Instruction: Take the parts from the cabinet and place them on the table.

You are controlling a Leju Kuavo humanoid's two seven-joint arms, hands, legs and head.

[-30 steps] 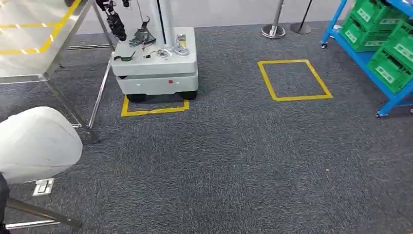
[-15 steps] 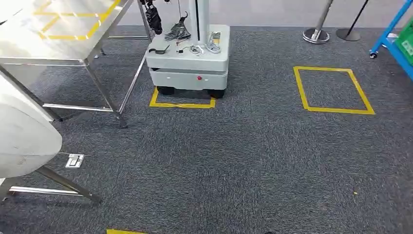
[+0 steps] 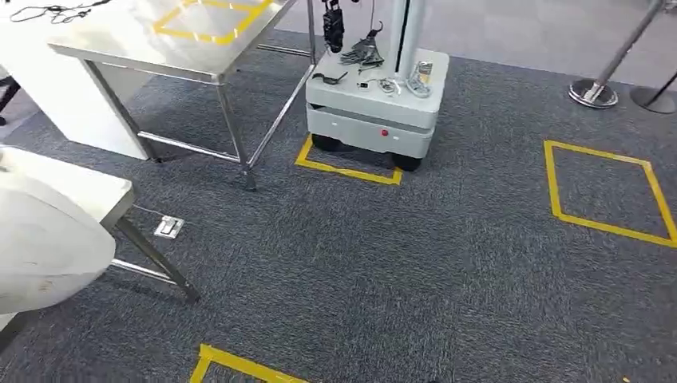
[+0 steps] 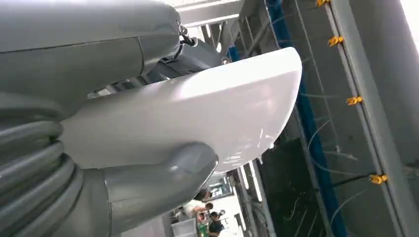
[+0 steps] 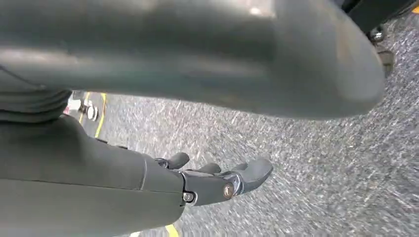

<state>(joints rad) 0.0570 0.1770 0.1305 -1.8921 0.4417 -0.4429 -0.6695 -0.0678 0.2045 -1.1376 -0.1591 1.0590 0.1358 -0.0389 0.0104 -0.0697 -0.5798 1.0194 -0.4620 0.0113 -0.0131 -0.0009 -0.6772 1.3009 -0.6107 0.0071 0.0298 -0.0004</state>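
The left hand [image 4: 148, 182] gripped a white part [image 4: 197, 108]. The right hand [image 5: 217, 180] hung open. The steel table [image 3: 144, 40] stood beside a wheeled cart [image 3: 375, 104].

A large smooth white curved part [image 4: 197, 108] sits gripped in the left hand [image 4: 148, 182], its thumb pressed against it.

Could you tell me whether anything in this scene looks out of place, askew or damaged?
Mostly tidy. The wheeled grey cart sits askew over its yellow floor marking, and loose cables and small items lie scattered on its top. The left hand holds the white part; no damage shows on it.
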